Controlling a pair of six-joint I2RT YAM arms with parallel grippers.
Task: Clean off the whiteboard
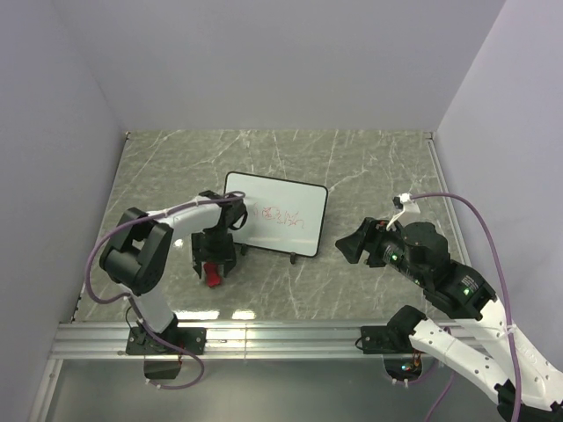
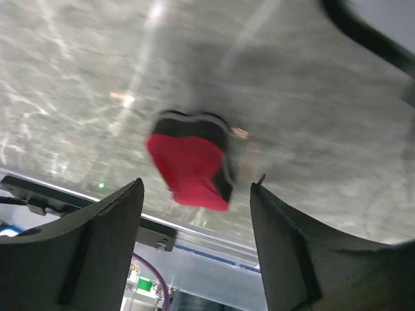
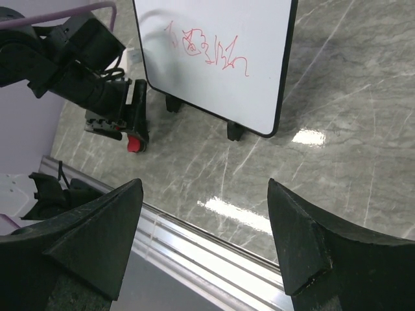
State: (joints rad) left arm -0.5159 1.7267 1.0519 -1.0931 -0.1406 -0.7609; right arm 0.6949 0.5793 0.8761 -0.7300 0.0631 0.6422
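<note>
The whiteboard point(image 1: 290, 198) stands on the table's middle on small black feet, with red scribbles point(image 1: 283, 217) on it. It also shows in the right wrist view point(image 3: 259, 39). A small red eraser point(image 1: 212, 279) with a black underside lies on the table left of the board's near corner. My left gripper point(image 1: 214, 262) is open and hovers right above the eraser point(image 2: 188, 165), which sits between and beyond its fingertips, not gripped. My right gripper point(image 1: 350, 246) is open and empty, right of the board and apart from it.
A metal rail point(image 1: 281, 338) runs along the table's near edge. Grey walls close in the left, back and right sides. The board's black rim point(image 2: 369, 32) crosses the top right of the left wrist view. The left arm point(image 3: 78, 65) shows in the right wrist view.
</note>
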